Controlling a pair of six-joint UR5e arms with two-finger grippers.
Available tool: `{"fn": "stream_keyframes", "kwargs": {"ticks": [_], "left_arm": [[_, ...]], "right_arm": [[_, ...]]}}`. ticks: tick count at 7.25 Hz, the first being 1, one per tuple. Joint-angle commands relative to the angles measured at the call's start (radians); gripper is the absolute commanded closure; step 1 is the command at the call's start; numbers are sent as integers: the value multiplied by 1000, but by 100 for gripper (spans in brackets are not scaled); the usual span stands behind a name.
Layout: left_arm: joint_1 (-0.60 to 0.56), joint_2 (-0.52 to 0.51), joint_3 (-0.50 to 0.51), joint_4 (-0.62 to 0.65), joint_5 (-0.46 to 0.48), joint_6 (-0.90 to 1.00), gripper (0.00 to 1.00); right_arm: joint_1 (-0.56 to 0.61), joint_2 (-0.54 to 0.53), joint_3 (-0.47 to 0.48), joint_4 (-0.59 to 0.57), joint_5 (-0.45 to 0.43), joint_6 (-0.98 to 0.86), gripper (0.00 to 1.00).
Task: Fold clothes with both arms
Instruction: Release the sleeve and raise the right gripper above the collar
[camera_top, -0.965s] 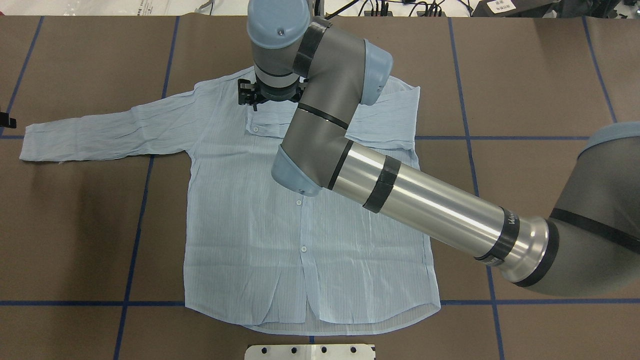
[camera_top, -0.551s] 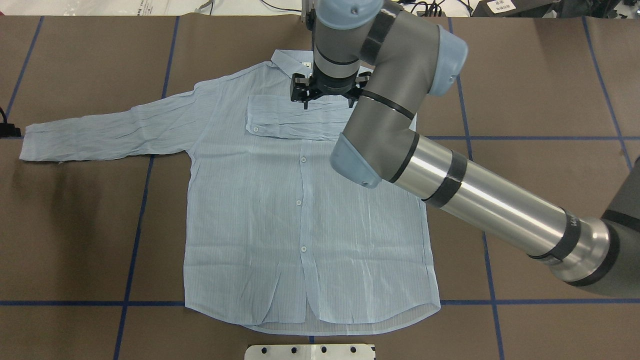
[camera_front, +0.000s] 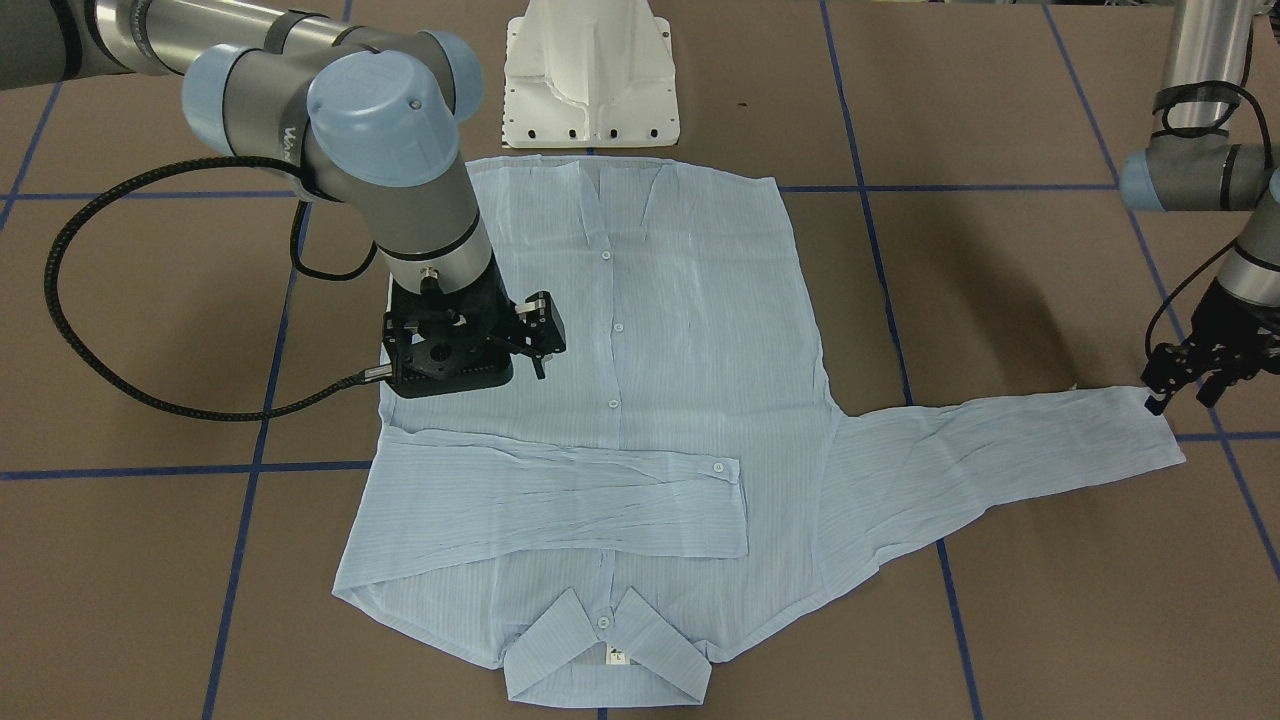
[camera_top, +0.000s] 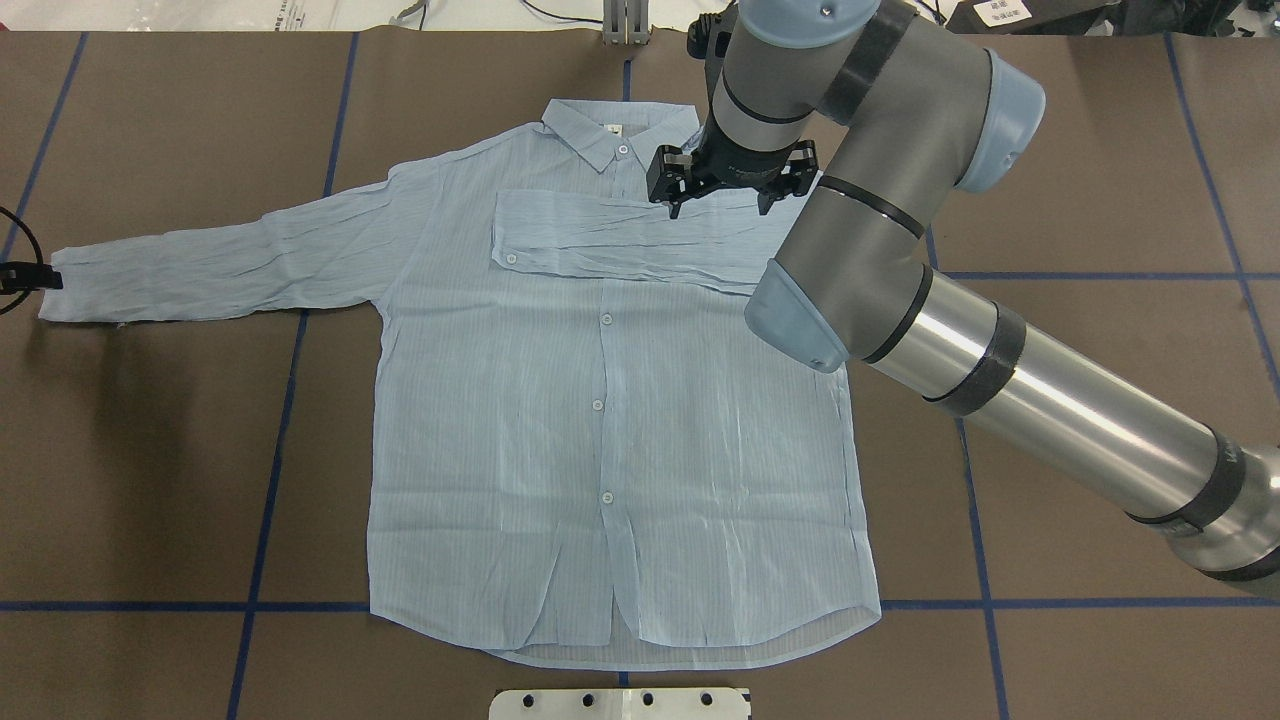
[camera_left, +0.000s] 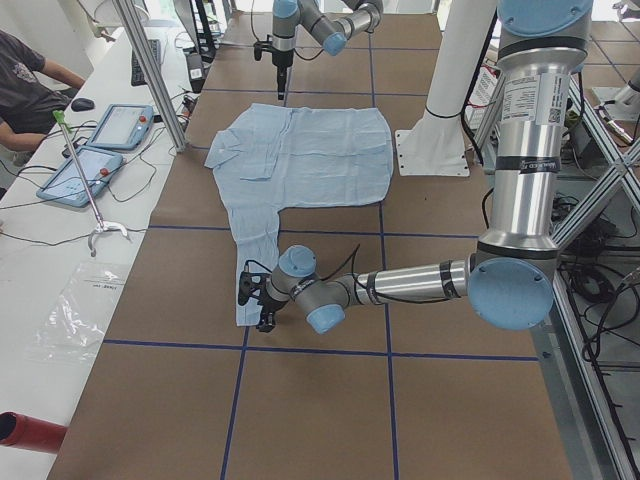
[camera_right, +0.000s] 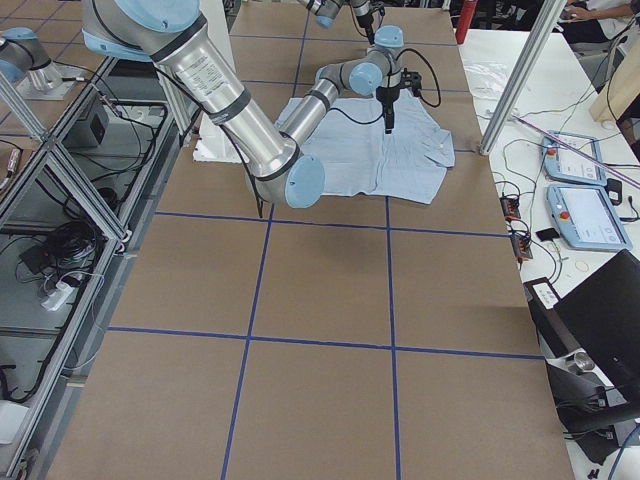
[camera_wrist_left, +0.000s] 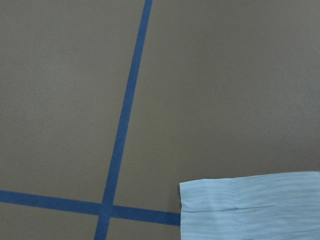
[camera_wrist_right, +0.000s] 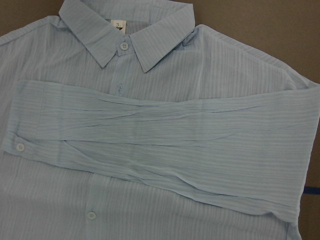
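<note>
Overhead exterior view: the shirt (camera_top: 600, 430) lies flat mid-frame, one sleeve (camera_top: 620, 235) folded across its chest beneath the right gripper (camera_top: 720, 208), spread and empty, while the left gripper (camera_front: 1178, 402), likewise spread, hovers beside the outstretched cuff (camera_top: 60, 292).

I count one shirt (camera_top: 600, 430) with two sleeves (camera_top: 200, 260), one collar (camera_top: 600, 130), one neck label (camera_top: 613, 128) and five buttons (camera_top: 606, 318) showing from overhead. I have two arms, my left arm (camera_front: 1195, 60) and right arm (camera_top: 1050, 400), and two grippers, my left gripper (camera_front: 1185, 392) and right gripper (camera_top: 718, 205). One white base (camera_front: 590, 75) stands at top centre of the front view.
</note>
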Motion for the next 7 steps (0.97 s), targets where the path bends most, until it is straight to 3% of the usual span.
{"fn": "stream_keyframes", "kwargs": {"ticks": [1,7], "left_arm": [[19,-2,5,-1,0,-2,26],[18,-2,3,4,-1,-5,29]], "right_arm": [[2,-1,3,0,2,-1,0],[1,-1,6,2,-1,-1,0]]}}
